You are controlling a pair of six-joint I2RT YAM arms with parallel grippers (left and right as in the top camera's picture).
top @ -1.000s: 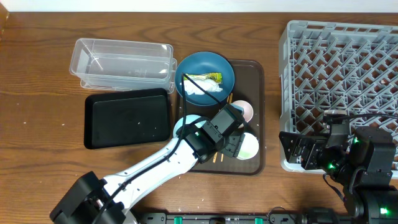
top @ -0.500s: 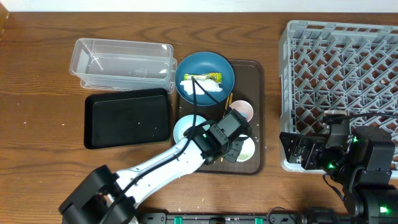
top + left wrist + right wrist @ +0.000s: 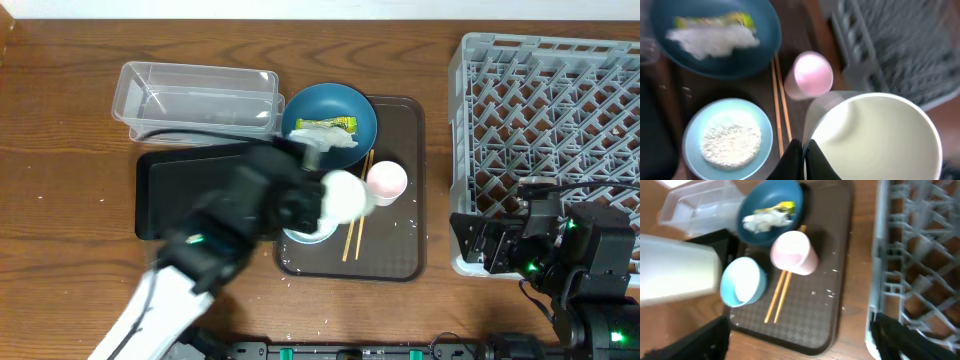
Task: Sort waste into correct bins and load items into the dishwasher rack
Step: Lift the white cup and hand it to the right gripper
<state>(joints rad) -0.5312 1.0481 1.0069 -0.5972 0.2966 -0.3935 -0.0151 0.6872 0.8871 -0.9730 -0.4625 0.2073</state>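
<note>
**Left pincer** (image 3: 801,159): pinching the rim wall of the white cup (image 3: 875,137).
**White cup:** stood on the brown tray (image 3: 400,245) half a second ago. Now lifted clear above mid-worktop, arm blurred.
**Left on the tray:** pink-lined cup (image 3: 387,180), chopsticks (image 3: 355,215), light blue bowl (image 3: 730,140) of rice, dark blue dish (image 3: 330,115) holding wrapper and tissue.
**Dishwasher rack** (image 3: 545,130): right edge, nothing visible in it.
**Right pincer** (image 3: 800,347): spread, idle by the rack.
**Judgement:** first item's loading is under way; waste unsorted.

Left arm (image 3: 145,318) white, wrist apparently black; right arm (image 3: 585,250) black, green lights.
</note>
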